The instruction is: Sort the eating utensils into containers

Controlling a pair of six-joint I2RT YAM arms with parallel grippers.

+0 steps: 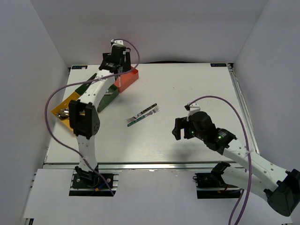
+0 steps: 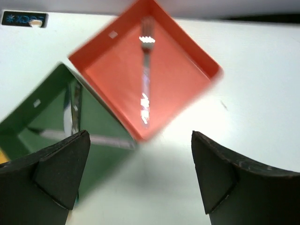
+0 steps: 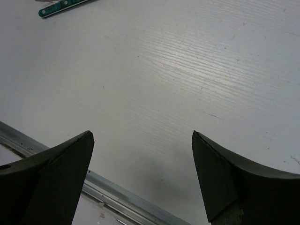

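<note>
**White Surface, Three Trays: Utensil Sorting Status**

White walls enclose the pale surface [image 1: 197, 89]. We take 12 o'clock as its far edge in the overhead view.

1. Containers. We find three trays grouped at 10 o'clock. The red-orange tray [image 1: 129, 78] lies nearest 12 o'clock. The dark green tray [image 1: 110, 96] sits directly beside it toward 8 o'clock; we cannot tell whether the two touch. The yellow tray [image 1: 62, 107] lies farther out toward 8 o'clock.

2. Tray contents. The left wrist view shows one silver fork [image 2: 146, 70] lying corner to corner in the red-orange tray. Blurred silver utensils [image 2: 74, 108] lie in the dark green tray; we cannot tell their type. Shiny metal items [image 1: 65, 112] lie in the yellow tray, partly hidden by the left arm [image 1: 91, 98].

3. Loose utensils. Near the centre of the surface, a teal-handled utensil [image 1: 134, 120] and a loose fork [image 1: 151, 111] lie just beside each other. The teal-handled utensil's tines point toward 2 o'clock.

4. Arms. The left arm reaches over the trays. The left jaws hang above the corner where the red-orange and dark green trays meet, spread apart and holding nothing. The right arm [image 1: 234, 147] enters at 5 o'clock. The right jaws are spread wide above bare surface and hold nothing, at 4 o'clock of the loose utensils and apart from them.
</note>
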